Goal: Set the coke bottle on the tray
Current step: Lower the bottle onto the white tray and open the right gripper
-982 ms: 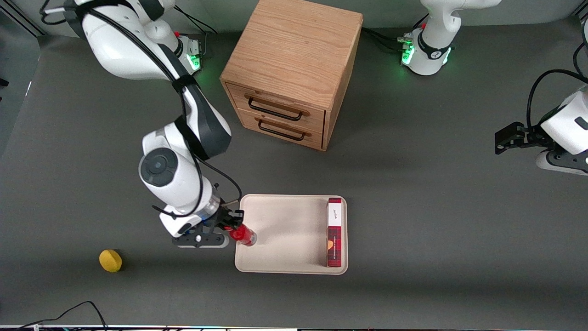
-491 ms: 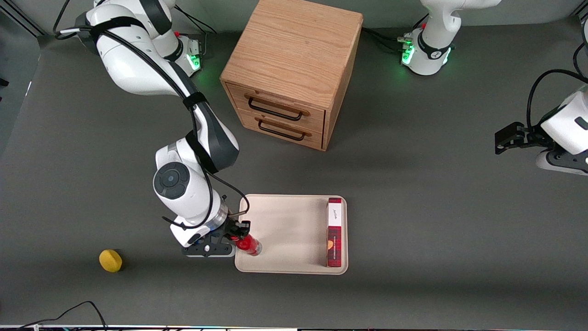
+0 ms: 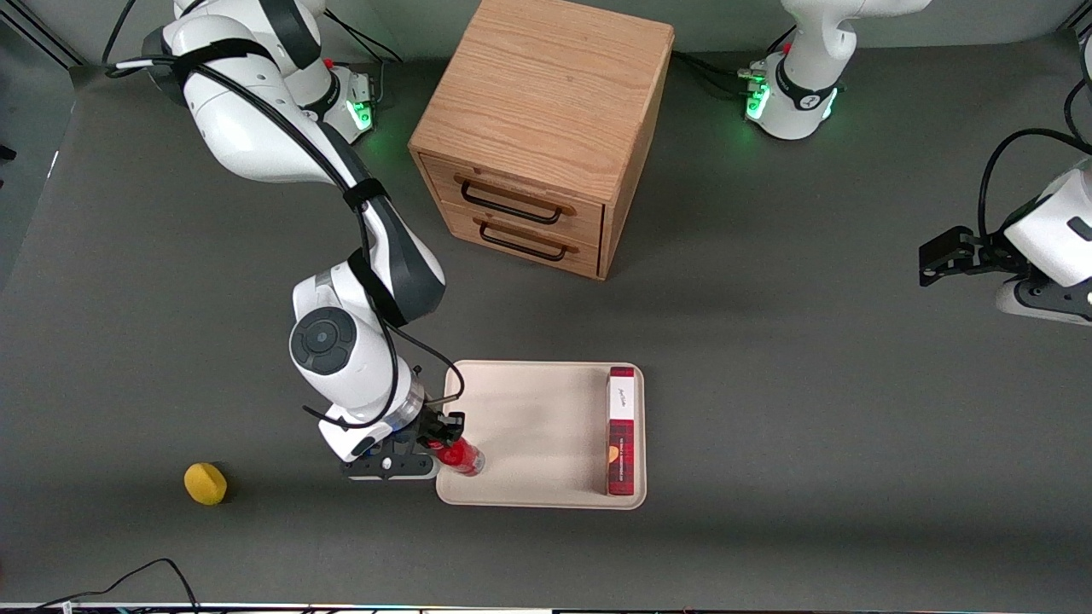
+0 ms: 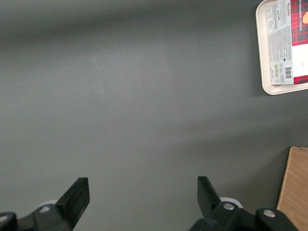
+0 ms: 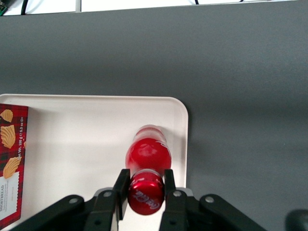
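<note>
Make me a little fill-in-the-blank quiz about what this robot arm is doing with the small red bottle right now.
1. The gripper is shut on the coke bottle at its red ____.
2. The bottle is over the cream ____, near the corner closest to the working arm.
3. Lying on the tray already is a long red plaid ____.
4. The small yellow object sits on the ____, off the tray.

Missing words: cap; tray; box; table

The working right arm reaches down from its base toward the front camera, elbow bent and its round white wrist housing turned downward. Its black two-finger hand points straight down at the surface. The two fingers are closed on the red cap of the small red coke bottle, one on each side.
</note>
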Action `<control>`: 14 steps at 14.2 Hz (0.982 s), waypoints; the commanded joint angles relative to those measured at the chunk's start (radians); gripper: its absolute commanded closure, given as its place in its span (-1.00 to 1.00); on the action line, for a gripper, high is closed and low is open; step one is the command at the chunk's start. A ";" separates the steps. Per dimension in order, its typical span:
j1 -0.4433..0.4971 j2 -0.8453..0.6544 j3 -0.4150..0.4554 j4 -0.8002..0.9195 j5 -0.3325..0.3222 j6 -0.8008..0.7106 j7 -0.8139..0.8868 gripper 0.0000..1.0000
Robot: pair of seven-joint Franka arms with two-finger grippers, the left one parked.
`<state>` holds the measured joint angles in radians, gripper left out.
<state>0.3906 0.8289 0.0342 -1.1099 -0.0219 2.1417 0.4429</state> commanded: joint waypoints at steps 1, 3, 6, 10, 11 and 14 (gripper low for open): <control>0.002 0.019 -0.005 0.042 -0.007 0.003 -0.018 -0.04; -0.001 0.019 -0.005 0.041 -0.007 0.003 -0.017 -0.34; -0.002 0.012 -0.005 0.042 -0.007 0.000 -0.012 -0.79; -0.012 -0.037 -0.004 0.042 0.006 -0.049 -0.006 -0.84; -0.021 -0.062 -0.002 0.042 0.007 -0.092 -0.006 -0.84; -0.056 -0.149 0.001 0.032 0.011 -0.233 -0.012 -0.88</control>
<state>0.3639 0.7538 0.0310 -1.0555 -0.0216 1.9988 0.4429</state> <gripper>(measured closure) 0.066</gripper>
